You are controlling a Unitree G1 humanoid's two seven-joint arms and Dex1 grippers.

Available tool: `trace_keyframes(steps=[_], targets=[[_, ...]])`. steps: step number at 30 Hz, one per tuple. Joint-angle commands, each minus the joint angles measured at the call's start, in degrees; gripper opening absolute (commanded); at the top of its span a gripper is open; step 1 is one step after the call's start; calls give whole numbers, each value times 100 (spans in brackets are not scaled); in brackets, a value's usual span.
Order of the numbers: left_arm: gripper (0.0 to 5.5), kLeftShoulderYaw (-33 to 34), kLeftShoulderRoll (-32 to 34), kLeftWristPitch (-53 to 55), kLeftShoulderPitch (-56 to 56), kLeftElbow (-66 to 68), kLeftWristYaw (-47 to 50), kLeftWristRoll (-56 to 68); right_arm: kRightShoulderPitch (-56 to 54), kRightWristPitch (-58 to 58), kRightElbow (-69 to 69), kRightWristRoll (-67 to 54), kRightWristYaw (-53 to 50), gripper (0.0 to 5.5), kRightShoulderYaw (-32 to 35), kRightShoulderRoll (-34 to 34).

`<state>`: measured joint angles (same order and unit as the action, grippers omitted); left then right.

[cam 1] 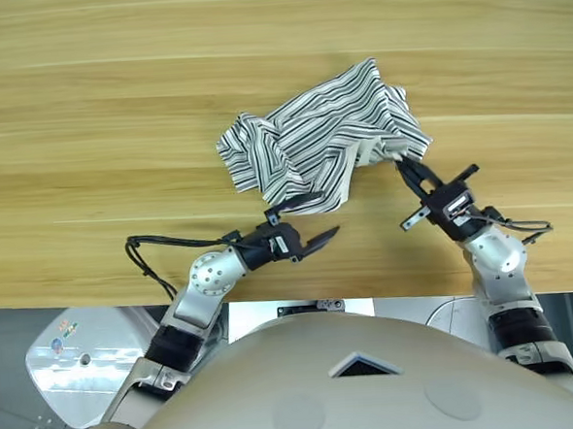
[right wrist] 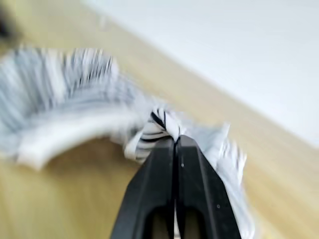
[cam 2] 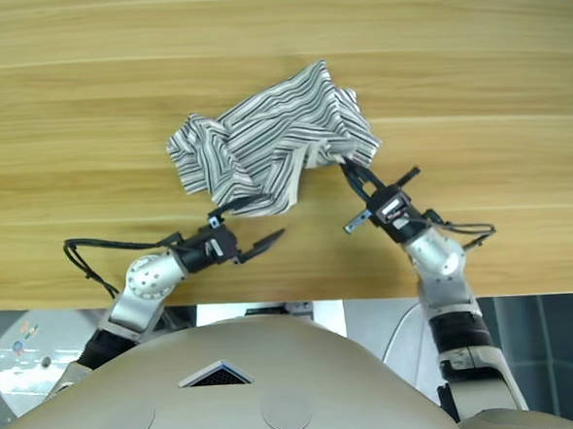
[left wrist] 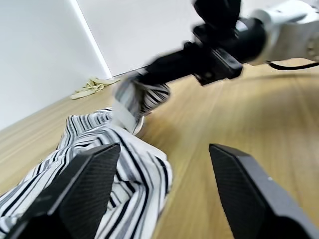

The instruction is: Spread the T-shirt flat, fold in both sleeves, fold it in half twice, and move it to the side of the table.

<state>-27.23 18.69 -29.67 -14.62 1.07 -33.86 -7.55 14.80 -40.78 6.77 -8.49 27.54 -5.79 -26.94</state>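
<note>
While pinching black-and-white striped cloth T-shirt [cam 1: 321,135] in right gripper [cam 1: 400,164], beside wide-open left gripper [cam 1: 311,221]: may slip if yanked.

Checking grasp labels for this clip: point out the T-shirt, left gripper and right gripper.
T-shirt [cam 1: 321,135], left eye view, crumpled striped middle.
left gripper [cam 1: 328,213], left eye view, midway between open fingertips.
right gripper [right wrist: 174,140], right wrist view, shut fingertips pinching the T-shirt.
</note>
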Motion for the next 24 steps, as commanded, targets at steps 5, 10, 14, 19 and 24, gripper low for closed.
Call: trace_keyframes(steps=[5,10,14,19,24], targets=[[333,-471,-420,73,132,646,752,-1057,-786,888,-1130,0,104,3,-230,266],[333,-150,-874,113,366,1065,2109,-1648,-1210,1171,-1383,59,177,3,-392,416],[333,112,-1268,-83,36,1050,3295,-1791,-1714,1415,-1272,68,141,3,-272,478],[333,-79,-1381,50,-554,735,3659,-1931,-2337,1598,-994,108,117,3,-90,494],[333,-518,-1061,8,-791,509,3192,-1983,-3064,1893,-714,199,-2,3,-21,690]])
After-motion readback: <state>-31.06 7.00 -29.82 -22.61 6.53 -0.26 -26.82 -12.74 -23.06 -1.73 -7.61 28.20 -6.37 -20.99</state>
